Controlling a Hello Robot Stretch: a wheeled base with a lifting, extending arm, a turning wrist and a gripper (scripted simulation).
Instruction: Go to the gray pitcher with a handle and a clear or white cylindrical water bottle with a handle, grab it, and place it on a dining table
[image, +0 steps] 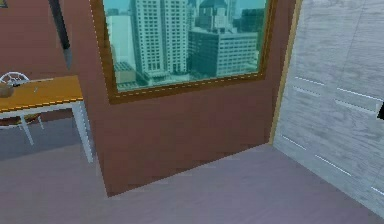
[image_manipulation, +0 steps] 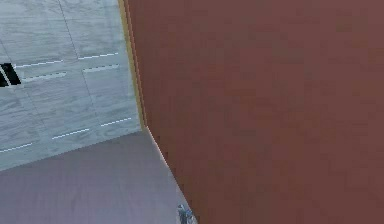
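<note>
A table (image: 45, 96) with an orange-wood top and white legs stands at the forward view's left edge, partly cut off by the picture's border. A small dark thing (image: 6, 90) lies on its top at the very edge, too small to name. A white wire-backed chair (image: 14, 78) stands behind the table.
A red-brown wall (image: 190, 125) with a large window (image: 188, 42) onto city towers faces me close ahead; the wall (image_manipulation: 270, 100) also runs along the arm side view's right. Grey panelled cupboard fronts (image: 335, 100) close the right; these fronts (image_manipulation: 60, 80) stand beyond bare floor (image_manipulation: 90, 190). A small grey bit (image_manipulation: 187, 215) pokes up at the bottom edge.
</note>
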